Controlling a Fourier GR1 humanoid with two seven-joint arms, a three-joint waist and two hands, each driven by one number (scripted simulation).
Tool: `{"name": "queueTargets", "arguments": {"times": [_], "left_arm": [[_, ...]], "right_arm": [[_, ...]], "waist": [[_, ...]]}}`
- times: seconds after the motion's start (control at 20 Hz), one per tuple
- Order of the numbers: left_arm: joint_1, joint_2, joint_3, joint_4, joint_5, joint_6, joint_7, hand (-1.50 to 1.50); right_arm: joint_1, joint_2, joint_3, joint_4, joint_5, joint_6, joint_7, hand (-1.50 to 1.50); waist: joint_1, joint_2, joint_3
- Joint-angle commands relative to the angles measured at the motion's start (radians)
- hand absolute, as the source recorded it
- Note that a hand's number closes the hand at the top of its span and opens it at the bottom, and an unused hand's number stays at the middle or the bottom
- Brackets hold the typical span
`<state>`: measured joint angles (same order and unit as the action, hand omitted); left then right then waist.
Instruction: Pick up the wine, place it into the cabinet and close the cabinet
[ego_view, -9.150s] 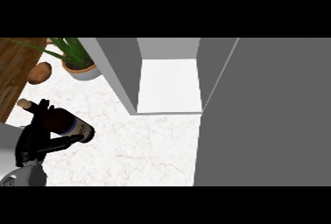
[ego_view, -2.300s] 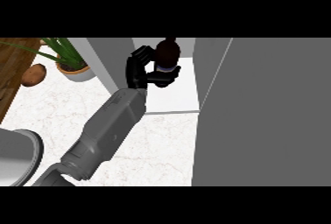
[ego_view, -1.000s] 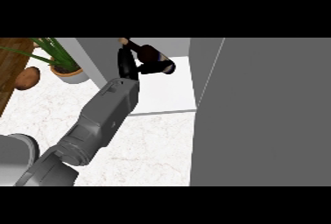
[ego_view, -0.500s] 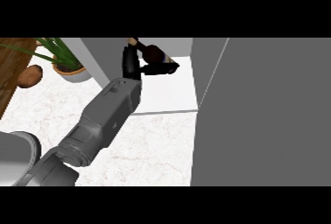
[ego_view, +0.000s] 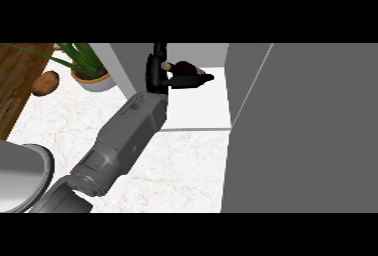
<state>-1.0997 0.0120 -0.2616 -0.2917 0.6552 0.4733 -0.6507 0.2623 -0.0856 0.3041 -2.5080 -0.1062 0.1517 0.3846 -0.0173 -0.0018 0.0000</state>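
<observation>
Progress since a couple of seconds back: the left hand (ego_view: 156, 75) has taken the wine (ego_view: 190, 81) further into the cabinet (ego_view: 198, 107). The bottle already leaned over in the grasp then, and it still does, with what looks like its narrow end pointing toward 3 o'clock. It sits up at 12 o'clock in the view, right beside the hand on its 3 o'clock side, over the white shelf floor. The fingers look curled round it, so I'd say it isn't let go yet, and I honestly can't tell if it touches the shelf. My read is that the placing step is nearly done, with the release, the pull-back and the door still to go. The cabinet door (ego_view: 303, 130) is a big flat matte grey slab filling the 3 o'clock side, wide open. The bottle is dark, rounded and kinda glossy, with a small tan patch near the hand. The forearm (ego_view: 125, 140) is boxy grey panelling, and the floor (ego_view: 184, 165) is white marble with faint veins. At 10 o'clock there's a spiky green plant (ego_view: 83, 57) in a pale round pot, next to a wood-grain surface (ego_view: 18, 85) with a smooth brown oval lump (ego_view: 46, 83) at its edge.
</observation>
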Motion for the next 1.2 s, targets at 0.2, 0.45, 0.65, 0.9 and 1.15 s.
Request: {"name": "queueTargets", "arguments": {"times": [0.2,0.45,0.65,0.9,1.15], "left_arm": [[0.12,0.006,-0.033,-0.226,-0.023,-0.006,0.05,-1.5],[0.223,0.013,-0.072,-0.388,-0.044,0.018,0.093,-1.5],[0.333,0.031,-0.126,-0.572,-0.061,0.034,0.158,-1.5],[0.512,0.033,-0.205,-0.808,-0.09,0.089,0.187,-1.5],[0.677,0.104,-0.239,-0.996,-0.096,0.064,0.201,-1.5]], "right_arm": [[0.067,-0.019,0.009,-0.209,-0.029,-0.025,0.091,-1.5],[0.055,-0.033,0.025,-0.23,-0.03,-0.036,0.121,-1.5],[0.092,-0.032,-0.001,-0.204,-0.054,-0.023,0.057,-1.5],[0.047,-0.038,-0.01,-0.202,-0.047,-0.032,0.071,-1.5],[0.098,-0.055,0.036,-0.256,-0.041,-0.029,0.083,-1.5]], "waist": [[0.032,-0.017,0.0],[0.032,-0.013,0.0],[0.031,-0.016,0.001],[0.035,-0.014,0.0],[0.022,-0.011,0.0]]}}
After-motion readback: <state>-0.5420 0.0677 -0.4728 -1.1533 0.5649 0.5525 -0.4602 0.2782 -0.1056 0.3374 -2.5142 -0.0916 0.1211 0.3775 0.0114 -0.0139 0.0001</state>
